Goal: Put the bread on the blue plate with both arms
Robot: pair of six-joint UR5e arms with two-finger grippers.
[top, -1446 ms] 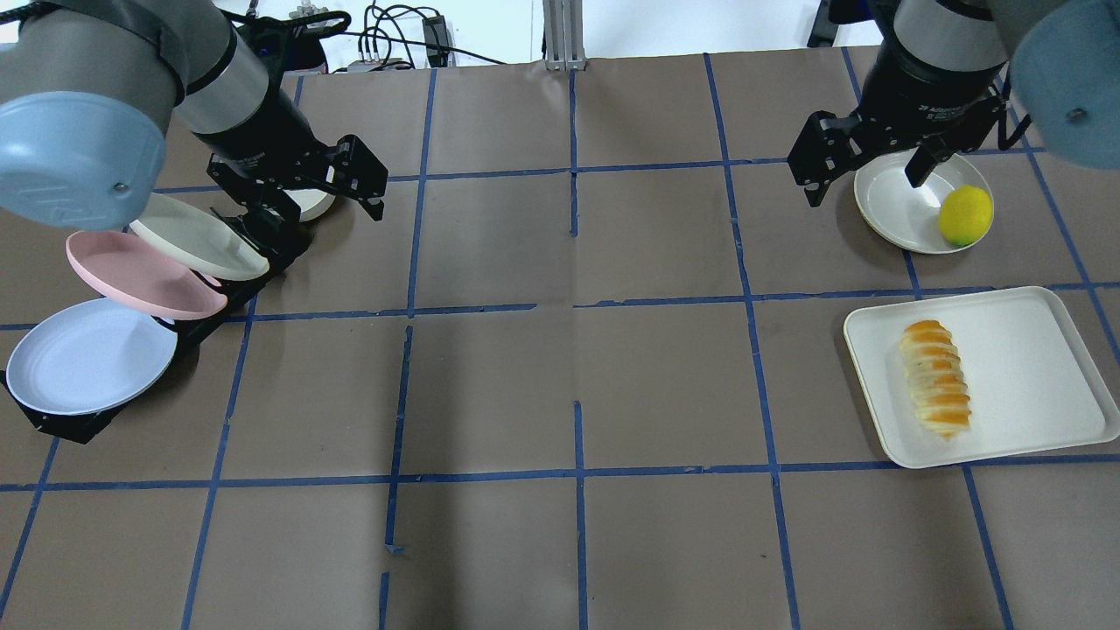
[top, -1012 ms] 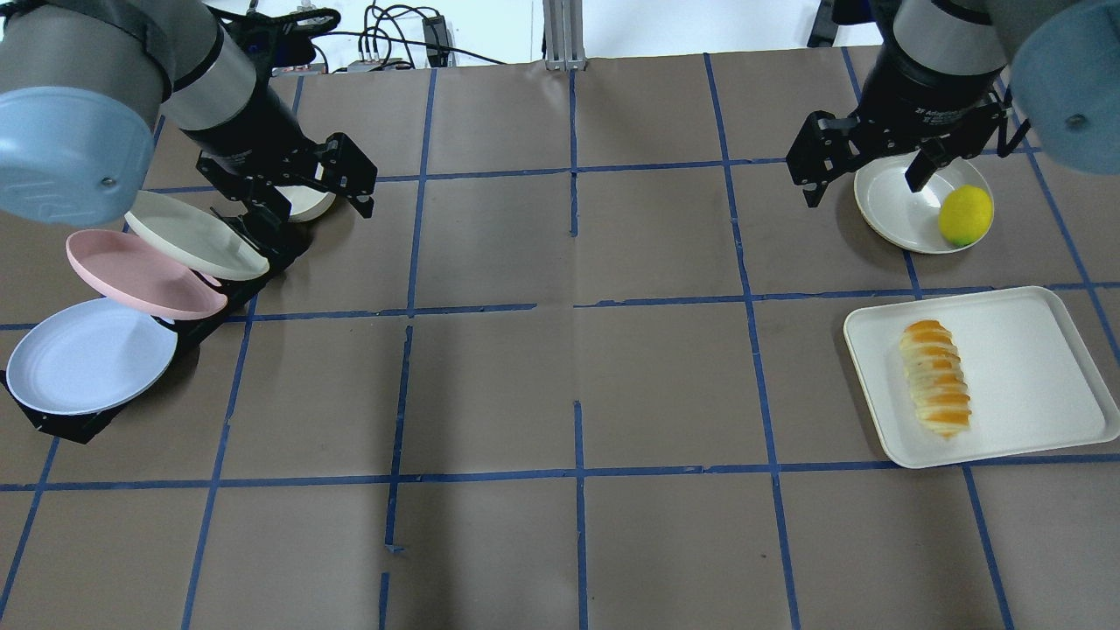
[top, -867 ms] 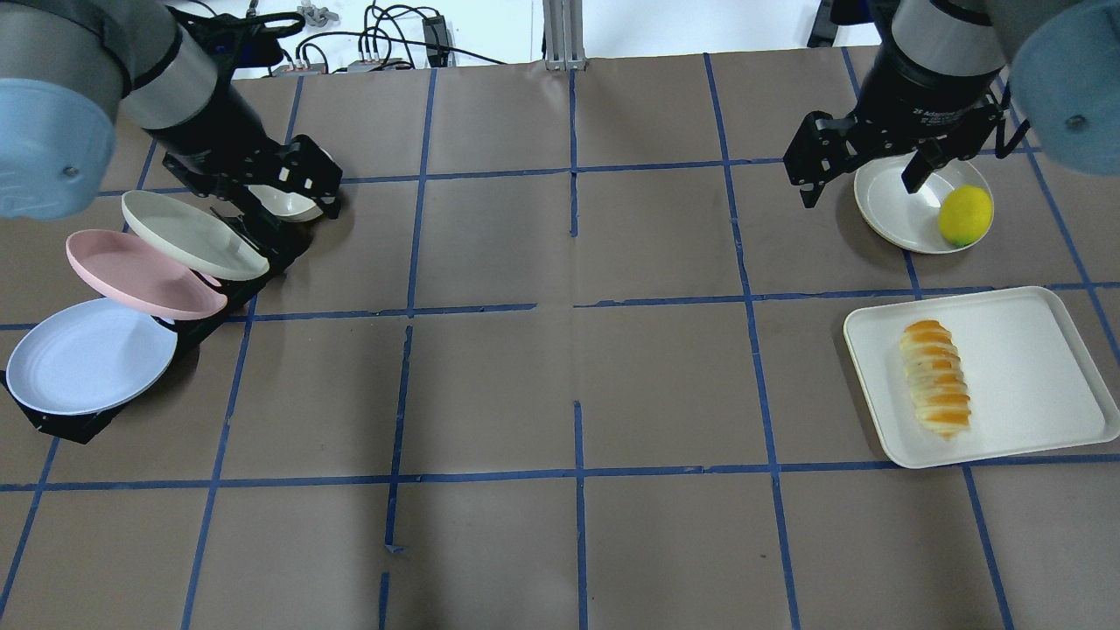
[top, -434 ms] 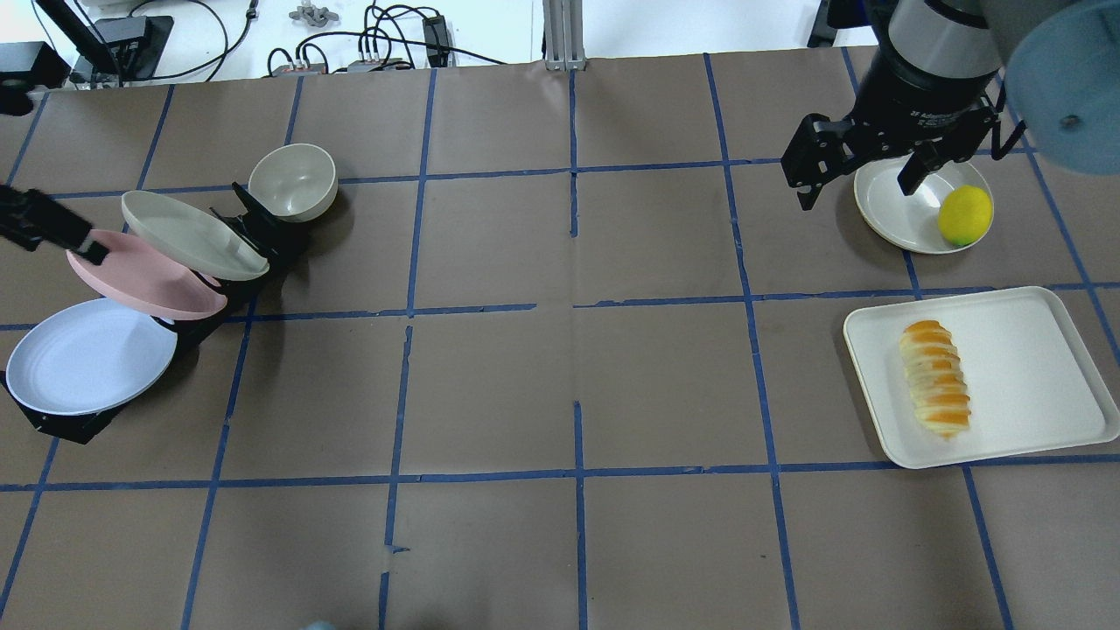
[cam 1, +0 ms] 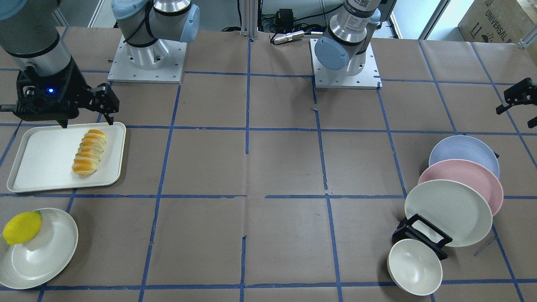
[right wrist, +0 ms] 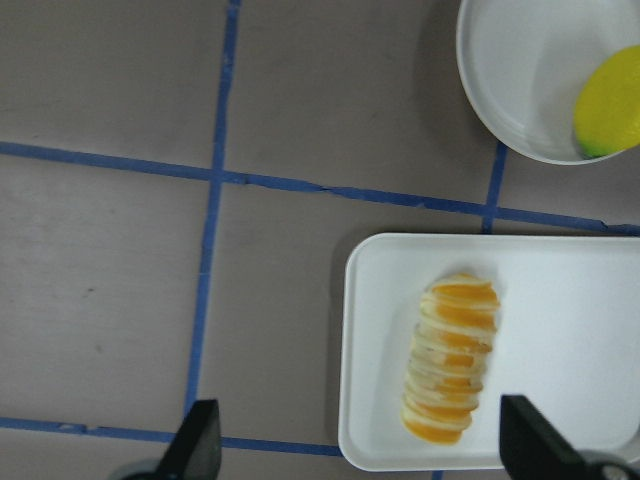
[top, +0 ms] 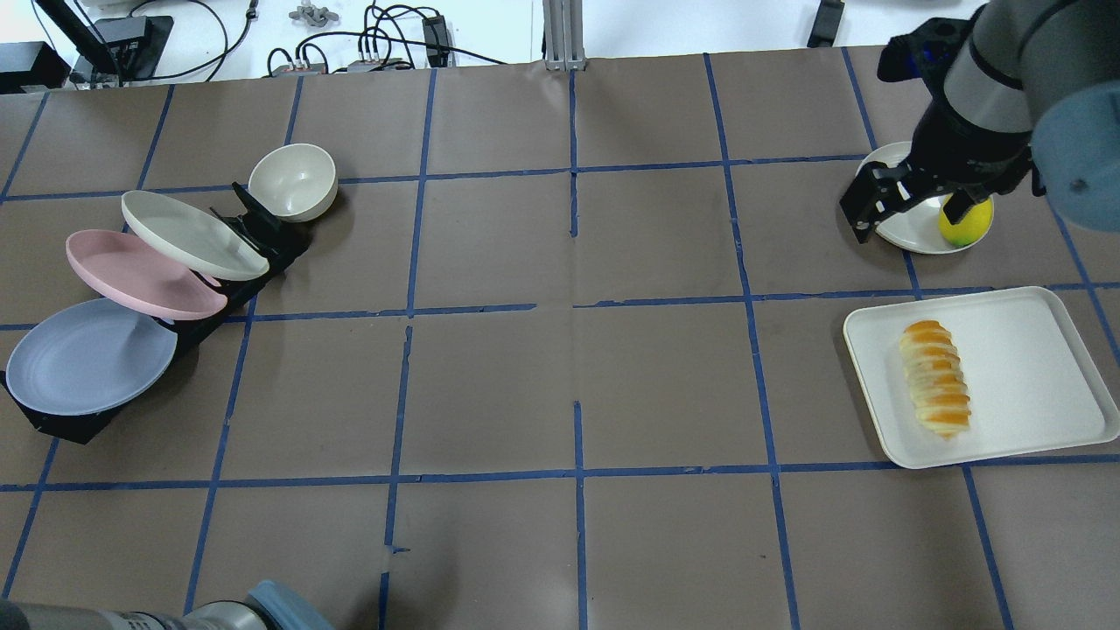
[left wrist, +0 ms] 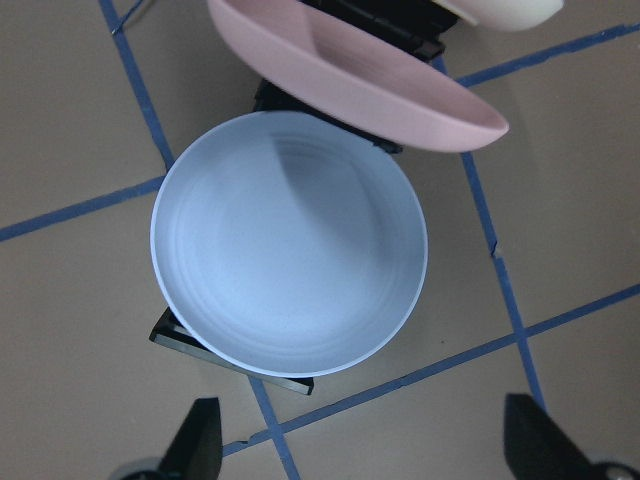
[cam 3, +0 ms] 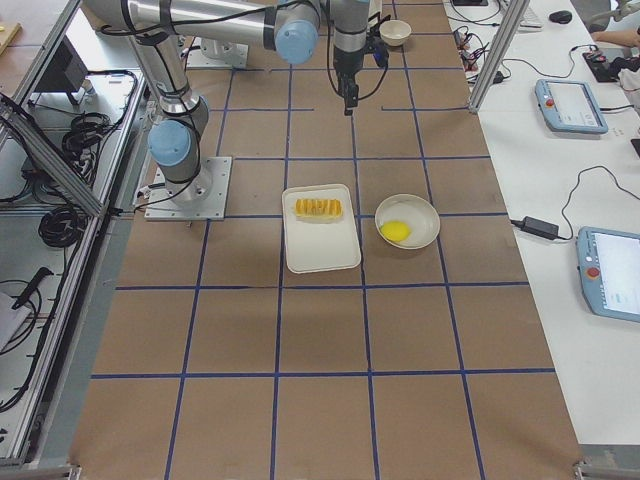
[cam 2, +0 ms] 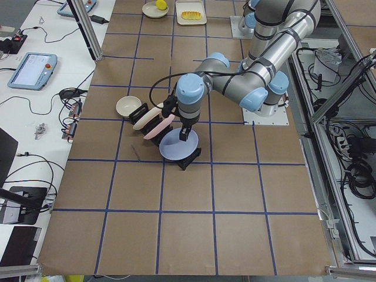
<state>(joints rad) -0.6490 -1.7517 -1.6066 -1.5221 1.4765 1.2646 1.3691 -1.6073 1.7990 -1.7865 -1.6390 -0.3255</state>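
The bread (top: pixel 936 378) lies crosswise on the left part of a white rectangular tray (top: pixel 1032 350) at the right edge of the overhead view, well apart from the blue plate (top: pixel 87 367) at the far left. That plate leans tilted in the lowest slot of a black rack (top: pixel 61 424). A pink plate (top: pixel 131 276) and a cream plate (top: pixel 188 232) lean in the slots above it, each overlapping the one before. A cream bowl (top: pixel 293 181) sits tipped at the rack's upper end, its hollow showing.

Above the tray in the overhead view, a round white plate (cam 1: pixel 46 256) holds a lemon (cam 1: pixel 22 227), which rests against the plate's rim.

The right end effector (top: pixel 910 219) hangs over this white plate in the overhead view, fingers spread wide and gripping nothing. Its wrist camera looks down on the tray and the bread at lower right of the frame, with the lemon's plate in the upper right corner.

The left end effector (left wrist: pixel 365 445) hangs above the blue plate, clear of it. Its fingers stand wide apart at the bottom corners of the wrist view, and the plate fills the middle of that frame, with the pink plate's rim just above.

All of it stands on the brown worktop (top: pixel 560 376), which is gridded with blue tape.
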